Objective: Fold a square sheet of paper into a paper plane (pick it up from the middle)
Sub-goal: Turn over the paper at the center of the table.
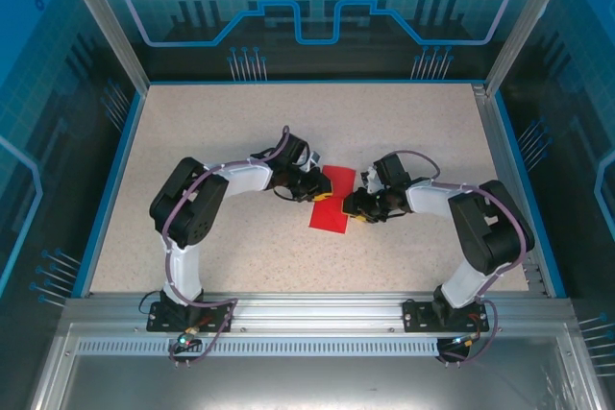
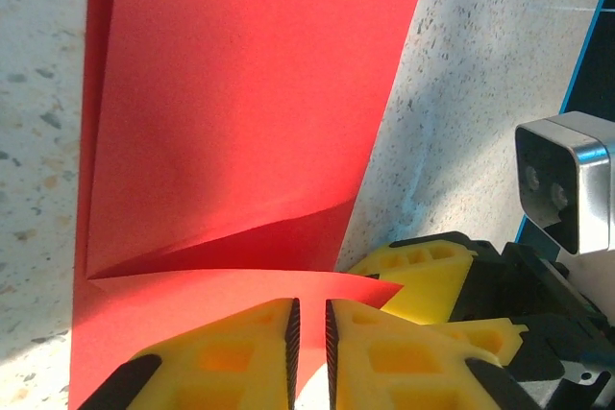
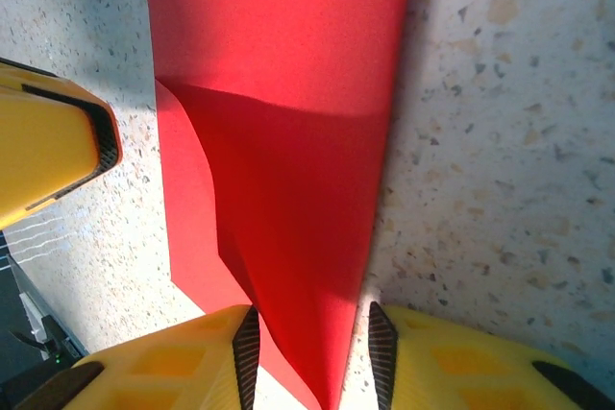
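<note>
Red square sheet of paper (image 1: 332,208) lies folded in the middle of the speckled surface (image 1: 221,122), between both claws. From above, the black wrists hide the pads. Up close, the left claw (image 2: 309,333) is closing on a lifted flap. The right claw (image 3: 314,348) is spread, with the paper's narrow end between its pads.

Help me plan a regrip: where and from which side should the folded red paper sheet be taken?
I'd pinch the raised flap of the folded red paper sheet at its open edge, coming from that side low along the speckled table: it stands off the layer beneath, leaving a gap.
</note>
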Robot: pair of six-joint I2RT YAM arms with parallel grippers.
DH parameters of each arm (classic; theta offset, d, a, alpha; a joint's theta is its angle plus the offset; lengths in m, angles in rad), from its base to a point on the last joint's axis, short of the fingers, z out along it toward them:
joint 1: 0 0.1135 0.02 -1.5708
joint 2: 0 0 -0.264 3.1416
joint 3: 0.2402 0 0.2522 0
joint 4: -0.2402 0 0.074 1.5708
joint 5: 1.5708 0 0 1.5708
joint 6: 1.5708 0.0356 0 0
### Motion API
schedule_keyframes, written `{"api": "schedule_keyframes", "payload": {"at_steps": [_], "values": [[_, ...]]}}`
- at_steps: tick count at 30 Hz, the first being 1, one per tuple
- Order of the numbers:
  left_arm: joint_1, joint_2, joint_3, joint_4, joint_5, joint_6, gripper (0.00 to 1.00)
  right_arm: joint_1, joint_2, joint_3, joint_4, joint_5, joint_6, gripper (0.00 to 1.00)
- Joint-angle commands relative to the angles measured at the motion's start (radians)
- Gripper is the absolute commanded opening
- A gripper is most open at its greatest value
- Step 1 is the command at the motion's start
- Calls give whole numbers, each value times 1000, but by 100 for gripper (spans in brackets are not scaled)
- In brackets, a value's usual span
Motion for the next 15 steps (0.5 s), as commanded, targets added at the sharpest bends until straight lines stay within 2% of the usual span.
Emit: {"api": "schedule_keyframes", "payload": {"at_steps": [1, 15], "values": [[-8, 30, 40, -34, 30, 20, 16, -13, 23, 31, 12, -7, 20, 38], [-10, 82, 52, -48, 28, 19, 13, -12, 40, 23, 69, -19, 77, 34]]}}
